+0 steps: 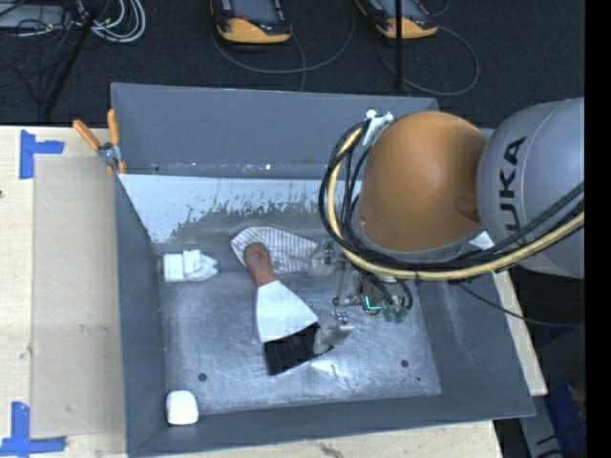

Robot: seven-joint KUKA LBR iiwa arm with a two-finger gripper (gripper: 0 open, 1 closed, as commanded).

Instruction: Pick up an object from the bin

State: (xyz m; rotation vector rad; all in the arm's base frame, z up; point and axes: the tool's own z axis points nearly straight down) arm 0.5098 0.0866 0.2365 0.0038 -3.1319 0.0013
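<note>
Since the brush [277,311] lay flat mid-floor of the bin [138,332], I judged its black end easiest to approach. The end effector [336,329] hung just beside it, and I couldn't tell how open it was.

The arm link [539,194] has a grey casing with black "UKA" lettering. The wrist cover [420,184] is an orange dome. Black and yellow cables [336,219] loop around the cover.
</note>
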